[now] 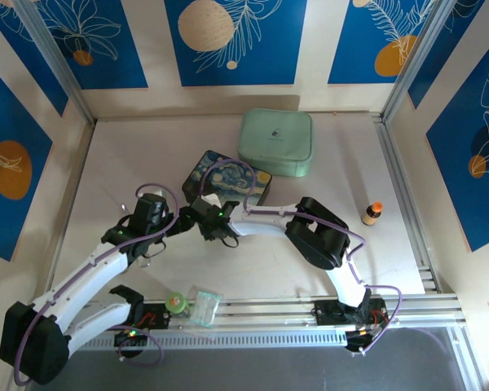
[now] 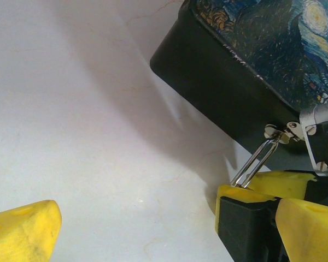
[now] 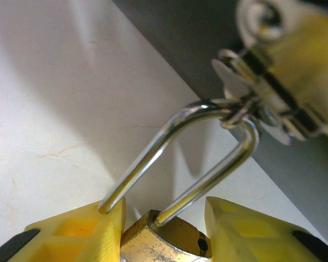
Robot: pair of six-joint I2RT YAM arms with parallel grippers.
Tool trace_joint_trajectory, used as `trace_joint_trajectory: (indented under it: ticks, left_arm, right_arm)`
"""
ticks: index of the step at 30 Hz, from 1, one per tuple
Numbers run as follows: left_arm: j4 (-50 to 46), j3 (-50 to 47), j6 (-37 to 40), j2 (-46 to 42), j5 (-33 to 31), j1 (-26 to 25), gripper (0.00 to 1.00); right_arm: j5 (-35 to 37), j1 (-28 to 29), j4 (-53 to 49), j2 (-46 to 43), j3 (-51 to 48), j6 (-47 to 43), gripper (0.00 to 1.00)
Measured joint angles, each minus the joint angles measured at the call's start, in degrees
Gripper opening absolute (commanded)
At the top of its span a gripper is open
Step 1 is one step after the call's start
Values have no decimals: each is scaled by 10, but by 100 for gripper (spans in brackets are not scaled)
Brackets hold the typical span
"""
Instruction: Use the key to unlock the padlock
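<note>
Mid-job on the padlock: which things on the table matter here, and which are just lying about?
In the job:
padlock, between the fingers of the right gripper
painted box, whose latch it hangs from

Lying about:
green case
orange-capped bottle
clear tub
small green round thing

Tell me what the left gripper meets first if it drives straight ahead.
Most likely the bare table between the left gripper's open jaws. Beyond that stands the painted box's dark side wall. Depth is unclear.
</note>
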Motion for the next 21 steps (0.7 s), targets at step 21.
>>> trace_joint_trajectory:
  ticks: [21]
  left_arm:
    - [2,59,154,-7,51,-10,100]
  right_arm:
    - [-14,3,40,-181,-240,14,31]
